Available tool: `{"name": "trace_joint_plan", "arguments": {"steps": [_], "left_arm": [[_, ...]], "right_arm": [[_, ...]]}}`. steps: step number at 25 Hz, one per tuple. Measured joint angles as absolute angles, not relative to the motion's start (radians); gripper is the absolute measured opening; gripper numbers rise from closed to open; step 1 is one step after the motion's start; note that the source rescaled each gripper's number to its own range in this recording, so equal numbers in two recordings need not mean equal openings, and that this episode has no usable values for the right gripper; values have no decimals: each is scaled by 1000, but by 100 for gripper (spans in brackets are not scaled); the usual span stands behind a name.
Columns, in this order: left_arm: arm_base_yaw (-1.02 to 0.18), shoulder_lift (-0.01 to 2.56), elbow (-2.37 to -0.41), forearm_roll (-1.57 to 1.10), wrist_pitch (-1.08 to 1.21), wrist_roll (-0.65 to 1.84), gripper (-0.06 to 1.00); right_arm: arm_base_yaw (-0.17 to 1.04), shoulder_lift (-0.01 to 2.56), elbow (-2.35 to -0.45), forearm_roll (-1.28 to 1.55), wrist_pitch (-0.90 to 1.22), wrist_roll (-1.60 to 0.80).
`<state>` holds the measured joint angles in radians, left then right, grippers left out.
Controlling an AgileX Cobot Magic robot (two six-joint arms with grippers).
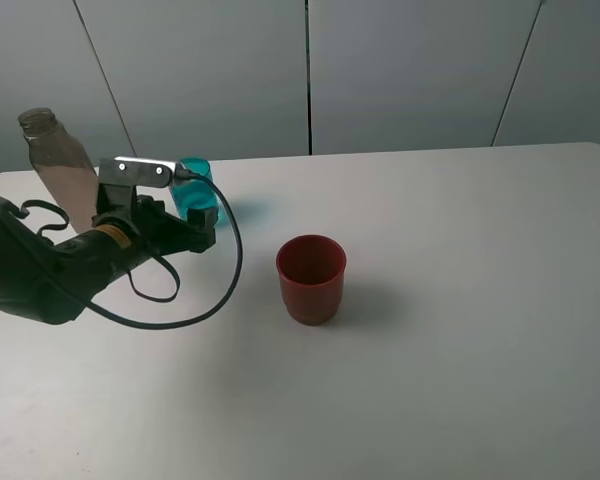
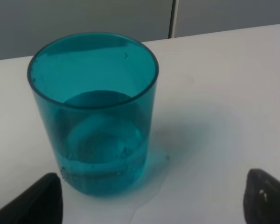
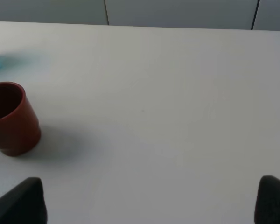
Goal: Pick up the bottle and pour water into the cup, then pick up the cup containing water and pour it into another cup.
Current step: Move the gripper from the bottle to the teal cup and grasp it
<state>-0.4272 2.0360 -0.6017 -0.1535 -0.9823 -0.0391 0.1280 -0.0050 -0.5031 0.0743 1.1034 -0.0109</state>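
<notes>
Left hand [image 2: 151, 204]: black, jaws spread wide, nothing clamped; the teal cup [image 2: 93, 116] stands just ahead of the gap, nearer one finger [image 2: 35, 203] than the other, and whether that finger touches it cannot be told. Teal cup: translucent tumbler, upright on the white tabletop [image 1: 460, 330] in the far-left part of the high view, holding a shallow layer of clear water with small bubbles; a thin wet patch [image 2: 151, 193] lies on the tabletop at its base. Bottle [image 1: 58, 155]: smoky grey-brown, capless, at the far-left edge behind the left arm [image 1: 50, 270], well apart from the red cup, its base hidden by the arm. Red cup [image 1: 311, 278]: opaque dark red, stepped base, upright near the middle of the tabletop, apart from the teal cup and from both hands. Right hand [image 3: 147, 203]: jaws wide apart, holding nothing, over bare tabletop with the red cup off to one side. Black cable [image 1: 232, 265]: loops from the left arm across the tabletop.
</notes>
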Motion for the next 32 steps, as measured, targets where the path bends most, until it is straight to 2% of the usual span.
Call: {"name": "trace_joint_plan", "arguments": {"steps": [11, 22, 32], "left_arm": [[-427, 2077, -635, -236, -980, 21, 97], [-427, 2278, -801, -275, -1051, 63, 97], [-419, 2289, -885, -275, -1056, 161, 97]], "right_arm": [[128, -5, -503, 74, 1103, -11], [128, -5, -503, 74, 1103, -11], [128, -5, -503, 74, 1103, -11]]}}
